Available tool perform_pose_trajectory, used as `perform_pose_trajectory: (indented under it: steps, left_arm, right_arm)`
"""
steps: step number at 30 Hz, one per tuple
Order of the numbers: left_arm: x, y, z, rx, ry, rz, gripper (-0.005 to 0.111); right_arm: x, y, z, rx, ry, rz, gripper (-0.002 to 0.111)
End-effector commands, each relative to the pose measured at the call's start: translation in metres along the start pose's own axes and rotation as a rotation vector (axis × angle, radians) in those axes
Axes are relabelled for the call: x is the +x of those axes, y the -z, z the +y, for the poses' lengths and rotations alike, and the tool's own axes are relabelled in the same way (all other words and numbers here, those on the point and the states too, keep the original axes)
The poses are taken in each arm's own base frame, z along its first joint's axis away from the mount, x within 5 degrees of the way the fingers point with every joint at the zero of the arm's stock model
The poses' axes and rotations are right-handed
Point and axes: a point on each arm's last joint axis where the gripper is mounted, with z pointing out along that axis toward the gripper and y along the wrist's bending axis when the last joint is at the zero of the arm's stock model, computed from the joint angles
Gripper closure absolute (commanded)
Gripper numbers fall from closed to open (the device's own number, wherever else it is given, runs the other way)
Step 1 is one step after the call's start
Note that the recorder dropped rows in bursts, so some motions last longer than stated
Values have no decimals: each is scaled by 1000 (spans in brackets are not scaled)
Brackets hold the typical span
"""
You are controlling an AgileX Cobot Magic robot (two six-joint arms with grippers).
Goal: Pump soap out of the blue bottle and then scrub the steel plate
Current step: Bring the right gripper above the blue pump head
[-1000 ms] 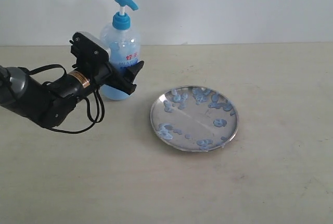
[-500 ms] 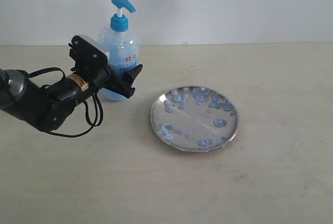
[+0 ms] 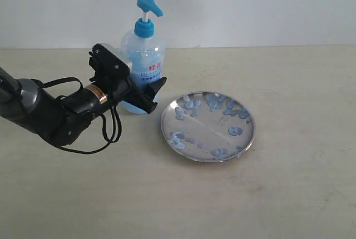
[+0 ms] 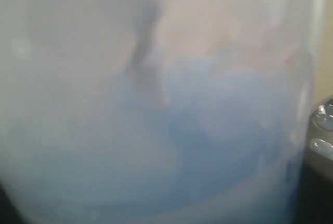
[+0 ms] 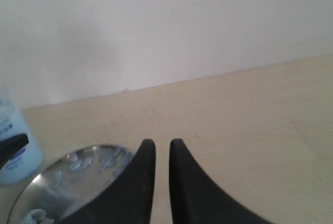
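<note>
In the exterior view, the clear blue bottle [image 3: 143, 64] was seen upright just beside the steel plate [image 3: 208, 139], which was speckled with soap [image 3: 235, 131], and was clamped low by the left gripper [image 3: 151, 95]. The left wrist view was filled by its blurred pale-blue wall. In the right wrist view, the right gripper [image 5: 162, 148] was shown nearly together and empty.

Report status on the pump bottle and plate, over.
Left tool clamped on blue bottle, low on its body. Right tool nearly closed, empty, facing steel plate. Plate speckled with soap blobs. Nothing between bottle and plate.

The blue bottle [image 3: 142, 47] carries a printed label [image 3: 149, 68] with red marks, too small to read.
</note>
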Motion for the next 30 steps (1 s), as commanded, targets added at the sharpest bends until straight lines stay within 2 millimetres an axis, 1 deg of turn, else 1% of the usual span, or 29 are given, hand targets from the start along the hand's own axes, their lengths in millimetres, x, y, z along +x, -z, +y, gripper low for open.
perform_pose_trajectory:
  steps: [1,3,4,5,6,7,8,9,11,12,13,14,15,18,21,22,23,25,27,29,30]
  left_arm:
    - [18,4,-11,53,-58,132,102]
    - [18,4,-11,55,-65,130,102]
    - [18,4,-11,55,-65,130,102]
    - [18,4,-11,55,-65,130,102]
    - [18,4,-11,55,-65,130,102]
    - [18,4,-11,55,-65,130,102]
    - [18,4,-11,55,-65,130,102]
    - [18,4,-11,55,-65,130,102]
    - [18,4,-11,55,-65,130,102]
    - [18,4,-11,55,-65,130,102]
    - [18,4,-11,55,-65,130,102]
    - [18,4,-11,55,-65,130,102]
    - [18,4,-11,55,-65,130,102]
    - [18,4,-11,55,-67,130,102]
    - [18,4,-11,55,-67,130,102]
    - [18,4,-11,55,-67,130,102]
    - [18,4,-11,55,-67,130,102]
    - [18,4,-11,55,-67,130,102]
    - [18,4,-11,55,-67,130,102]
    - [18,4,-11,55,-67,130,102]
    - [18,4,-11,55,-67,130,102]
  right_arm:
    - [-11,-44,17,-181,72,43,107]
    - [-17,-70,25,-268,103,58,107]
    - [-27,-98,32,-356,66,20,107]
    - [-33,-111,35,-391,50,-2,107]
    - [-48,-135,42,-465,79,-55,107]
    - [-55,-143,46,-493,106,-68,107]
    - [-74,-161,54,-558,140,-90,107]
    - [-90,-172,62,-616,143,-103,107]
    - [-109,-188,86,-718,133,-100,107]
    - [-115,-195,98,-749,123,-101,107]
    - [-113,-201,114,-786,129,-91,107]
    - [-110,-207,126,-799,152,-80,107]
    - [-104,-212,141,-816,211,-66,107]
    - [-94,-216,160,-804,326,-42,107]
    - [-95,-220,178,-833,354,-58,107]
    - [-93,-223,181,-834,353,-52,107]
    - [-87,-230,187,-828,361,-30,107]
    - [-82,-241,189,-808,367,-14,107]
    - [-83,-249,190,-785,355,-14,107]
    - [-79,-254,188,-759,362,11,107]
    - [-73,-258,185,-729,371,44,107]
